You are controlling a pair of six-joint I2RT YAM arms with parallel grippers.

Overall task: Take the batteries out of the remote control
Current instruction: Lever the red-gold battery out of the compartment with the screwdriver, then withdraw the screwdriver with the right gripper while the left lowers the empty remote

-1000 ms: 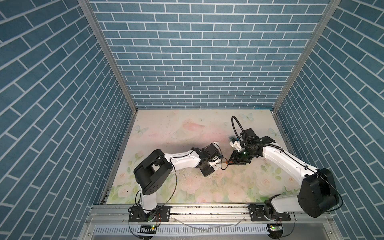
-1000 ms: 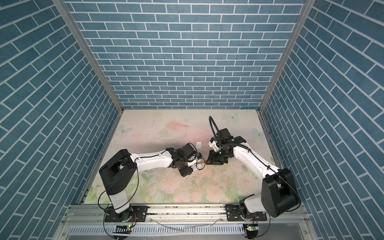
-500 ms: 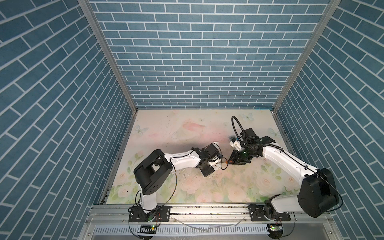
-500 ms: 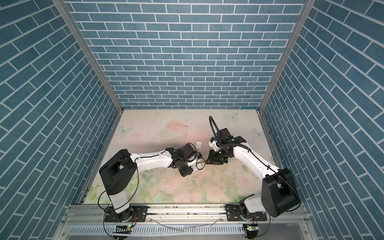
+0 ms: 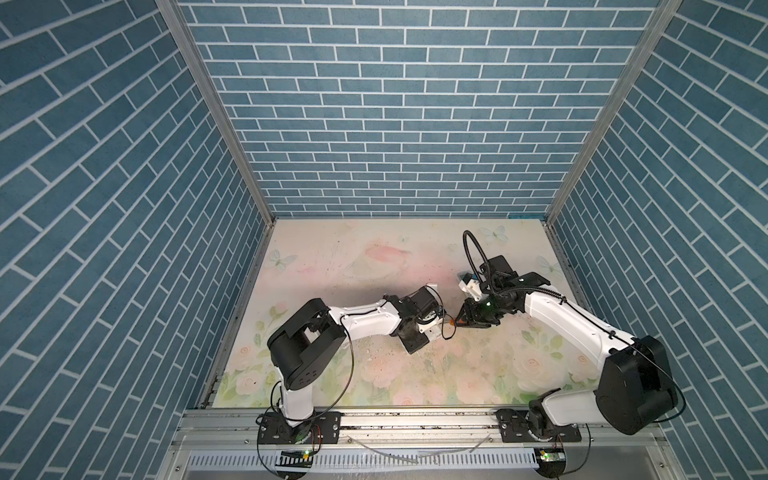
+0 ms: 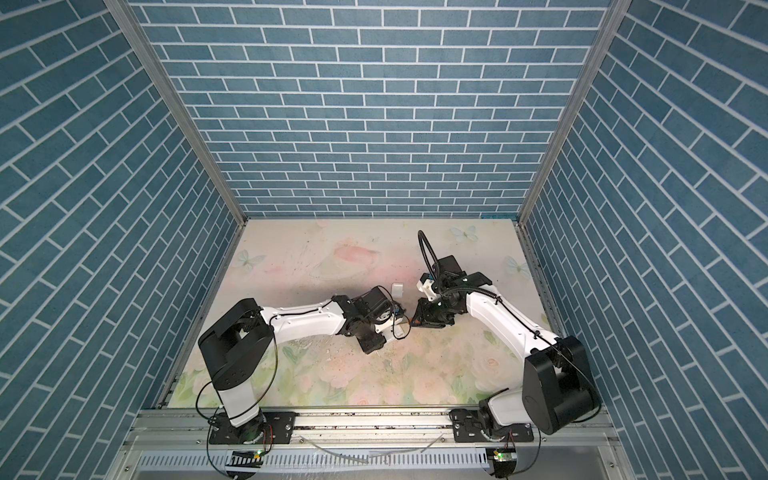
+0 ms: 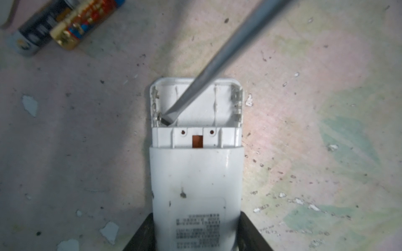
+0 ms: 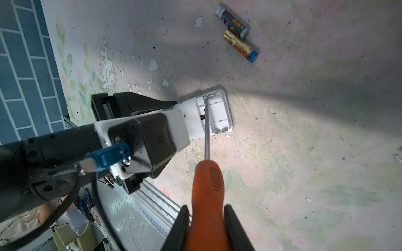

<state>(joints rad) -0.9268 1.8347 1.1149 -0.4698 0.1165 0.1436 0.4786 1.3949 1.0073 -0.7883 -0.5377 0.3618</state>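
Left gripper (image 7: 196, 238) pinching remote (image 7: 196, 173) by its sides; remote flat on table (image 7: 304, 108) (open compartment facing up). Right gripper (image 8: 206, 226) clamped on screwdriver (image 8: 207, 184) handle; blade tip inside compartment, at corner contact. Two batteries (image 8: 240, 45) lie just beside each other on table, apart from remote.

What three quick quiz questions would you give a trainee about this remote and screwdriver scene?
1. True or false: the open compartment of the remote holds a battery.
2. The right gripper is shut on: A) a battery, B) the screwdriver, C) a white cover.
3. In the right wrist view, how many batteries lie on the table?

Key: 1 false, the compartment is empty; 2 B; 3 two.
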